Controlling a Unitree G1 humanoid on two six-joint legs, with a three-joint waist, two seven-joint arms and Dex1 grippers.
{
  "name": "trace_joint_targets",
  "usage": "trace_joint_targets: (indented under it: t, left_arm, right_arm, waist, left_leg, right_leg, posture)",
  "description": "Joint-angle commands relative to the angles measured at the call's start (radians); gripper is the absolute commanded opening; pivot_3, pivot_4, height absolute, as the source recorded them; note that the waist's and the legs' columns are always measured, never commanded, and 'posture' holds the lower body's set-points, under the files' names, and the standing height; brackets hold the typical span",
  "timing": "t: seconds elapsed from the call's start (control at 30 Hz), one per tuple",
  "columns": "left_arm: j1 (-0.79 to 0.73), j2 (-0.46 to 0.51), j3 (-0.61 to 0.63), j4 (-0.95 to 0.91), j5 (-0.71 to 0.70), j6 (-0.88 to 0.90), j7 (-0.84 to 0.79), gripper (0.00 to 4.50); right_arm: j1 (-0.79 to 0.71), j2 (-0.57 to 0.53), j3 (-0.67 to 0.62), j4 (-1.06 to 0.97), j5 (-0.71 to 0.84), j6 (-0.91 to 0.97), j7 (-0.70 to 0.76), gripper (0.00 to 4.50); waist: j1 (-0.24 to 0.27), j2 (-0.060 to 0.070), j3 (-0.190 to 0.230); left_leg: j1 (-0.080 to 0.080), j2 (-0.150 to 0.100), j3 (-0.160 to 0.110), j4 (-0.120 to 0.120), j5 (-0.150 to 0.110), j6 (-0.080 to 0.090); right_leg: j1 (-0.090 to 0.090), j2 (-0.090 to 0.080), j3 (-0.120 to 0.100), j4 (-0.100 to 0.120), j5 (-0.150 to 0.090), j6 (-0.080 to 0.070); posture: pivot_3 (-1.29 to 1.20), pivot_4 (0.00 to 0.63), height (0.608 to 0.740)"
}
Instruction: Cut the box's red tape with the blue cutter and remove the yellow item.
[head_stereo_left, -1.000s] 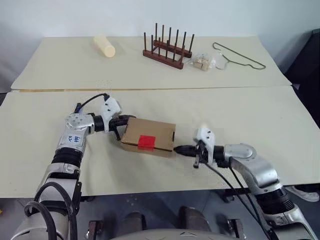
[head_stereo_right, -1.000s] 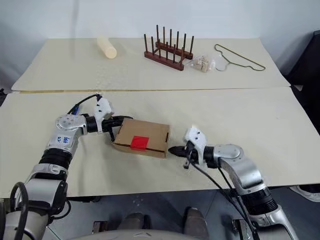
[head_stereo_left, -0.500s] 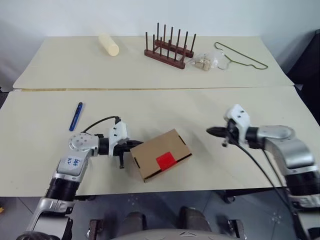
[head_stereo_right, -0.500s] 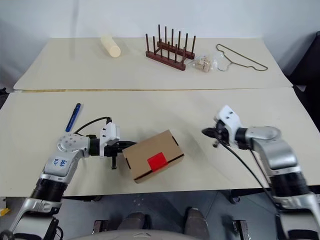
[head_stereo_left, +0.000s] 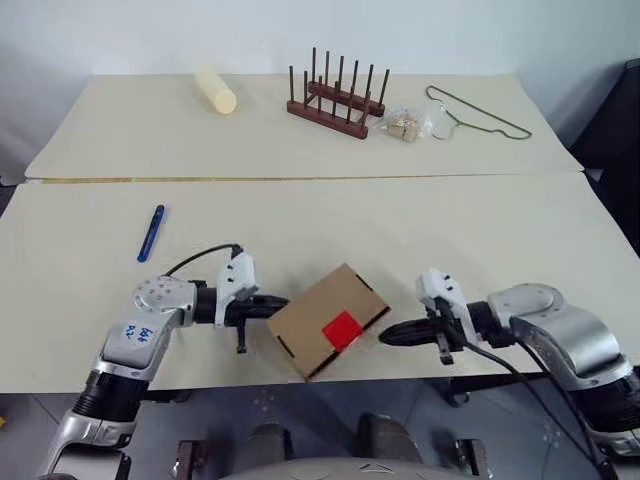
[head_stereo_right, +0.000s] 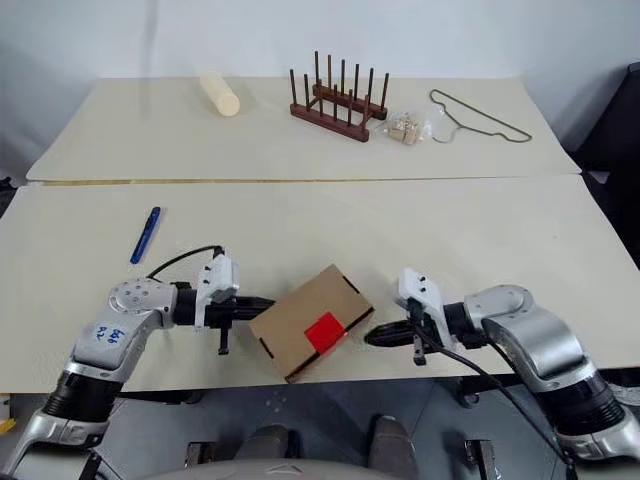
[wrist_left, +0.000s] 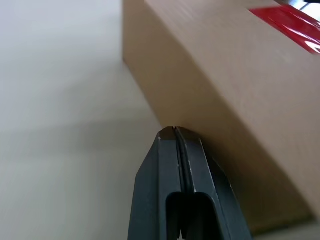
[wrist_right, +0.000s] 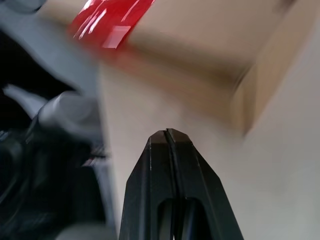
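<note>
The brown cardboard box (head_stereo_left: 322, 312) lies turned at an angle near the table's front edge, lid closed, with the red tape (head_stereo_left: 342, 329) across its near lid edge. My left gripper (head_stereo_left: 279, 303) is shut, its tip against the box's left side (wrist_left: 235, 100). Just off the box's right corner, my right gripper (head_stereo_left: 384, 339) is also shut and holds nothing; its wrist view shows the tape (wrist_right: 111, 17) and the box corner (wrist_right: 210, 55) ahead of the shut fingertips (wrist_right: 159, 137). The blue cutter (head_stereo_left: 150, 232) lies alone on the table to the far left. The yellow item is hidden.
At the back stand a pale cream cylinder (head_stereo_left: 212, 90), a wooden peg rack (head_stereo_left: 335, 96), a small bag of bits (head_stereo_left: 404, 125) and a wire hanger (head_stereo_left: 476, 111). A seam (head_stereo_left: 300, 178) joins two tables. The table's front edge (head_stereo_left: 330, 383) runs just below the box.
The box has slid toward the front edge and rotated, with my left gripper pulling back beside it. My right gripper swung away, then returned low to the box's right corner.
</note>
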Motion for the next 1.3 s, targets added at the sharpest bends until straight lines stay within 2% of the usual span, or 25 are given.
trace_joint_targets:
  t: [0.03, 0.13, 0.47, 0.63, 0.77, 0.87, 0.93, 1.1, 1.23, 1.3]
  left_arm:
    - [0.022, 0.014, -0.006, -0.103, -0.056, 0.094, 0.008, 0.00]
    - [0.019, -0.006, -0.010, -0.108, -0.058, 0.116, 0.043, 0.00]
    - [-0.114, -0.250, -0.132, -0.028, -0.025, 0.127, 0.200, 0.00]
    - [-0.109, -0.253, -0.154, -0.022, 0.015, 0.117, 0.245, 0.00]
    - [-0.059, -0.202, -0.116, -0.067, 0.002, 0.111, 0.237, 0.00]
    - [-0.028, -0.159, -0.108, -0.092, -0.003, 0.092, 0.215, 0.00]
    - [-0.011, -0.133, -0.100, -0.115, -0.020, 0.085, 0.189, 0.00]
    - [-0.006, -0.115, -0.083, -0.147, -0.074, 0.095, 0.143, 0.00]
    - [-0.020, -0.108, -0.103, -0.152, -0.100, 0.122, 0.110, 0.00]
    - [-0.019, -0.102, -0.117, -0.170, -0.114, 0.154, 0.102, 0.00]
  right_arm:
    - [-0.055, 0.054, -0.039, 0.049, -0.024, 0.010, -0.112, 0.02]
    - [-0.102, 0.075, -0.046, 0.120, -0.050, 0.002, -0.154, 0.02]
    - [-0.322, 0.143, -0.037, 0.458, -0.128, -0.097, -0.159, 0.02]
    - [-0.418, 0.125, -0.035, 0.593, -0.223, -0.225, -0.172, 0.02]
    - [-0.425, 0.013, -0.071, 0.662, -0.244, -0.270, -0.093, 0.02]
    - [-0.385, -0.091, -0.065, 0.622, -0.223, -0.227, 0.035, 0.02]
    - [-0.299, -0.210, -0.032, 0.512, -0.187, -0.160, 0.190, 0.02]
    - [-0.117, -0.376, -0.004, 0.301, -0.125, -0.057, 0.371, 0.02]
    - [-0.009, -0.387, -0.015, 0.142, -0.049, 0.007, 0.375, 0.02]
    - [-0.020, -0.318, -0.033, 0.070, 0.016, 0.106, 0.298, 0.02]
  waist:
    - [0.001, 0.000, 0.000]
    - [0.010, 0.000, 0.000]
    - [0.019, 0.000, 0.000]
    - [0.009, 0.000, 0.000]
    - [0.008, 0.000, 0.000]
    - [0.013, 0.000, 0.000]
    - [0.020, 0.001, 0.000]
    - [0.022, 0.001, 0.000]
    - [0.019, 0.001, 0.000]
    - [0.018, 0.001, 0.000]
  left_leg:
    - [0.000, 0.000, 0.000, 0.000, 0.000, 0.000]
    - [0.000, 0.000, 0.000, 0.002, 0.000, 0.000]
    - [-0.001, 0.000, 0.000, 0.002, 0.000, 0.001]
    - [-0.001, 0.000, 0.000, 0.002, 0.000, 0.000]
    - [-0.001, 0.000, 0.000, 0.001, 0.000, 0.000]
    - [-0.002, 0.000, 0.000, 0.001, 0.000, 0.001]
    - [-0.002, 0.000, 0.000, 0.001, 0.000, 0.001]
    - [-0.002, 0.000, 0.001, 0.000, -0.001, 0.001]
    - [0.000, 0.001, 0.001, 0.002, -0.001, 0.001]
    - [0.000, 0.001, 0.001, 0.002, -0.001, 0.001]
  right_leg:
    - [0.000, 0.000, 0.000, 0.000, 0.000, 0.000]
    - [0.000, 0.000, 0.000, 0.001, 0.000, 0.000]
    - [0.000, 0.000, 0.000, 0.002, 0.000, 0.000]
    - [0.000, 0.000, 0.000, 0.001, 0.000, 0.000]
    - [0.000, 0.000, 0.000, 0.001, 0.000, 0.000]
    - [0.000, 0.000, 0.000, -0.001, 0.000, 0.000]
    - [0.000, 0.000, 0.000, -0.002, 0.000, 0.000]
    - [0.000, 0.000, 0.000, -0.003, 0.001, 0.000]
    - [0.001, 0.000, 0.000, -0.002, 0.001, 0.000]
    - [0.001, 0.000, 0.000, -0.002, 0.001, 0.000]
  posture:
    - [0.00, 0.150, 0.740]
    - [0.00, 0.150, 0.740]
    - [0.00, 0.150, 0.740]
    - [0.00, 0.150, 0.740]
    - [0.00, 0.150, 0.740]
    - [0.00, 0.150, 0.740]
    - [0.00, 0.150, 0.740]
    - [0.00, 0.150, 0.740]
    - [0.00, 0.150, 0.740]
    - [0.00, 0.150, 0.740]
